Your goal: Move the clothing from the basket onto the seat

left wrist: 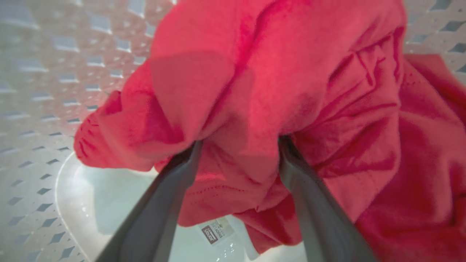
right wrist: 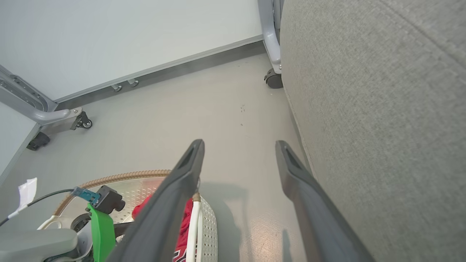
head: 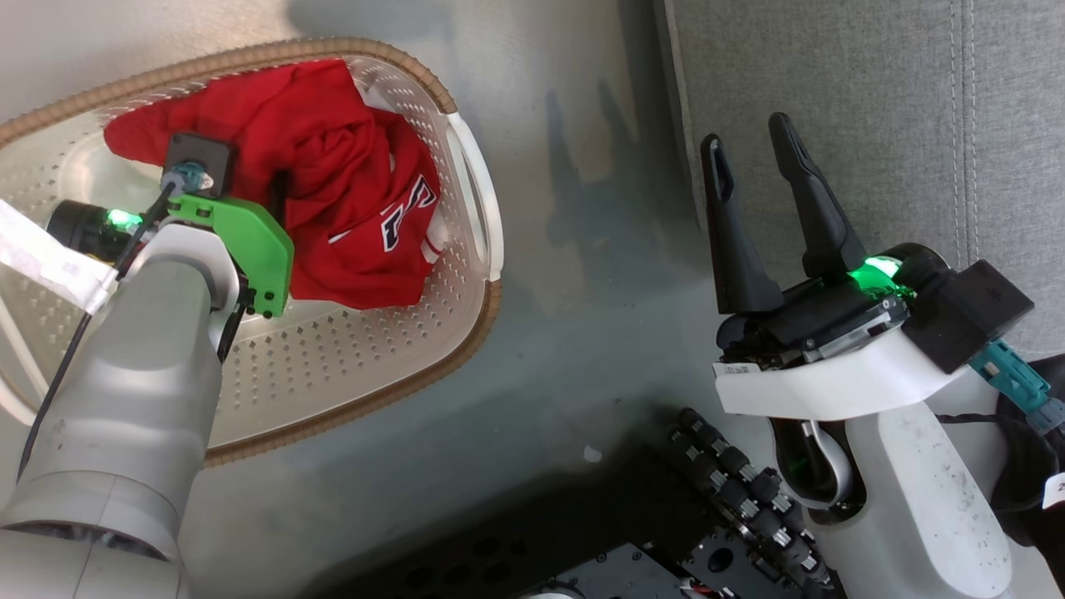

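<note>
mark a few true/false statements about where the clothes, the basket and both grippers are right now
1. The red clothing lies in the basket. True.
2. The right gripper holds a garment. False: its fingers are spread with nothing between them, and it hangs above the floor at the edge of the seat.
3. The left gripper is down in the basket with its fingers pushed into the red clothing. True.
4. One garment lies on the seat. False: all the red clothing in view is in the basket.
5. The basket stands on the seat. False: it stands on the floor beside the seat.
</note>
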Robot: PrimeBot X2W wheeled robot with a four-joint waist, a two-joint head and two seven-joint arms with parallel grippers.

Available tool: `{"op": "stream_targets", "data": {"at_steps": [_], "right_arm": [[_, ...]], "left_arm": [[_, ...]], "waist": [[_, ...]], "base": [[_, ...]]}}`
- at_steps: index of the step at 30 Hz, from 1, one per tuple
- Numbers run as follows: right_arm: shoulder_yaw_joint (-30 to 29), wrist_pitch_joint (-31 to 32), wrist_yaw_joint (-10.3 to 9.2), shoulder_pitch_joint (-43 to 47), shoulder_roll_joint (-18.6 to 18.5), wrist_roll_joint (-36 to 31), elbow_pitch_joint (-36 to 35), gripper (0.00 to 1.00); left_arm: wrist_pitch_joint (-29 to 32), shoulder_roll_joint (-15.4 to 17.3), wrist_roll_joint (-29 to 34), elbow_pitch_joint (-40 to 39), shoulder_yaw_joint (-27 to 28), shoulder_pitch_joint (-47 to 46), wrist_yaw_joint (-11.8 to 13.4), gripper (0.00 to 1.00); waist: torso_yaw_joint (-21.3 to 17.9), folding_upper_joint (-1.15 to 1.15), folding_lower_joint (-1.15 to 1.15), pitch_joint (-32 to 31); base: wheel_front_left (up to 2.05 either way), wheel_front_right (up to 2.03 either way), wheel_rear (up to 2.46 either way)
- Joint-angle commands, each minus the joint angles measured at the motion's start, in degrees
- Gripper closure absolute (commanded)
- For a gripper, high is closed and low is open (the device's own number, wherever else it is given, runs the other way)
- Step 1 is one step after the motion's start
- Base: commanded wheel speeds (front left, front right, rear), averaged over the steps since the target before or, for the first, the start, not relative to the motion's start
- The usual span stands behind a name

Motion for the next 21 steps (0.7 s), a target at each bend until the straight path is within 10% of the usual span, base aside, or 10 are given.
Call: {"op": "stream_targets", "data": {"at_steps": [1,6,8,21], "right_arm": [[0.29,-0.17,0.0,-0.95,-0.04,0.14,-0.19,0.0],[0.64,-0.17,0.0,-0.85,-0.04,0.21,-0.1,0.0],[0.58,-0.17,0.0,-0.7,-0.04,0.16,-0.07,0.0],[-0.36,-0.17,0.0,-1.25,-0.04,-0.59,0.63,0.0]], "left_arm": [[0.28,0.76,-0.77,0.22,0.08,-1.36,0.49,0.0],[0.48,0.81,-1.2,0.3,0.31,-2.56,0.67,0.04],[1.09,0.86,-1.36,0.36,0.16,-2.74,0.78,0.97],[-1.97,0.6,-1.91,0.49,-1.21,0.68,0.42,1.0]], "waist": [[-0.53,0.0,-0.01,0.91],[-0.83,0.0,-0.01,1.57],[-0.82,0.0,-0.01,1.61],[0.32,0.0,-0.01,-0.97]], "base": [[0.0,0.0,0.0],[0.0,0.0,0.0],[0.0,0.0,0.0],[0.0,0.0,0.0]]}}
